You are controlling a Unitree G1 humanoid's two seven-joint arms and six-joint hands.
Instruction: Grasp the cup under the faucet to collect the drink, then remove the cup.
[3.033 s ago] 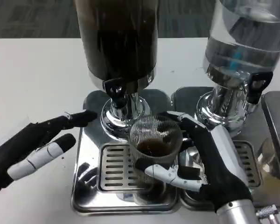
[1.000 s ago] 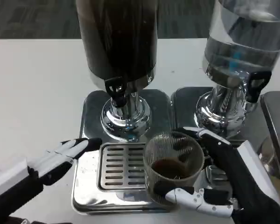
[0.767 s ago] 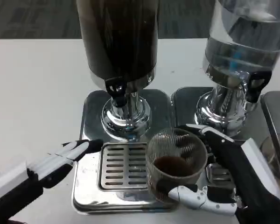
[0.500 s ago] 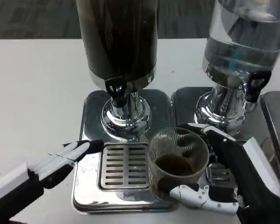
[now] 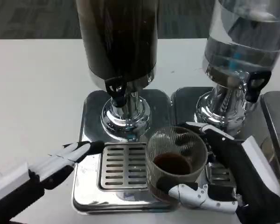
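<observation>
Your right hand (image 5: 233, 175) has the cup (image 5: 176, 161) in its grip: a white thumb wraps the near side of the cup low down, and black-and-white fingers (image 5: 205, 130) curve round its far right side. The cup is a clear ribbed one with a shallow pool of dark drink at the bottom. It stands upright, to the near right of the dark dispenser's black faucet (image 5: 115, 90) and not under it, over the right edge of the slotted drip grate (image 5: 122, 165) and the seam between the two steel trays. You cannot tell whether its base rests on the tray or hangs just above it.

Your left hand (image 5: 60, 161) holds nothing. Its fingers lie straight and close together, pointing right, with the dark tips at the left edge of the steel drip tray (image 5: 88, 109), just beside the grate's left end and well apart from the cup.

The dark dispenser (image 5: 117, 39) rises at the far centre on a chrome pedestal (image 5: 125, 116) set on that tray. To its right you have a clear dispenser (image 5: 245, 37) filled with water, its own black faucet (image 5: 255, 84) pointing down over a second steel tray (image 5: 186, 100). Both trays sit on the white counter (image 5: 37, 88).
</observation>
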